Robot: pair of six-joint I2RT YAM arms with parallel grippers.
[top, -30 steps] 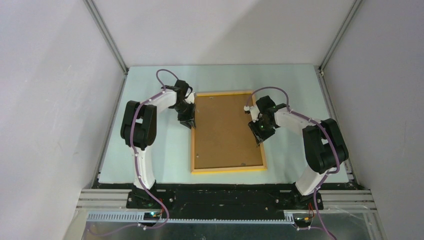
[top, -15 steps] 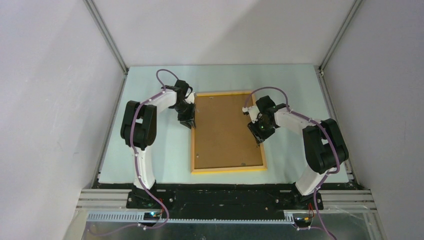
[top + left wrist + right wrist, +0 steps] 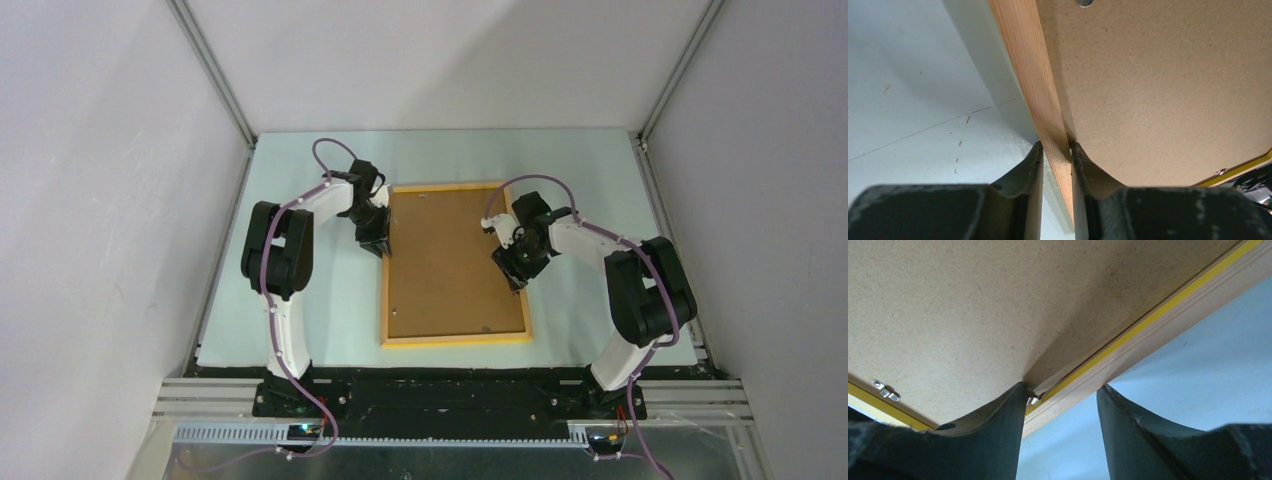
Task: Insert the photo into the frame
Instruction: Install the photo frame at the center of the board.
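Note:
The frame [image 3: 455, 340] lies back-up on the table, its thin yellow-orange edges around a plain brown backing board [image 3: 445, 260]. The photo is hidden. My left gripper [image 3: 378, 243] is shut on the frame's left wooden edge [image 3: 1025, 60], one finger on each side of it [image 3: 1055, 147]. My right gripper [image 3: 513, 270] is open and straddles the frame's right edge [image 3: 1173, 315]. Its inner fingertip [image 3: 1013, 405] rests on the backing board beside a small metal tab [image 3: 1034, 400], and its outer finger hangs over the table.
The pale blue-green table top [image 3: 300, 300] is walled by grey panels at the back and both sides. Another metal clip [image 3: 885, 390] sits on the backing board's edge. A black rail [image 3: 450, 395] with both arm bases runs along the near edge.
My right gripper has turned a little in place and opened wider over the frame's right edge. The left gripper and the frame have not moved.

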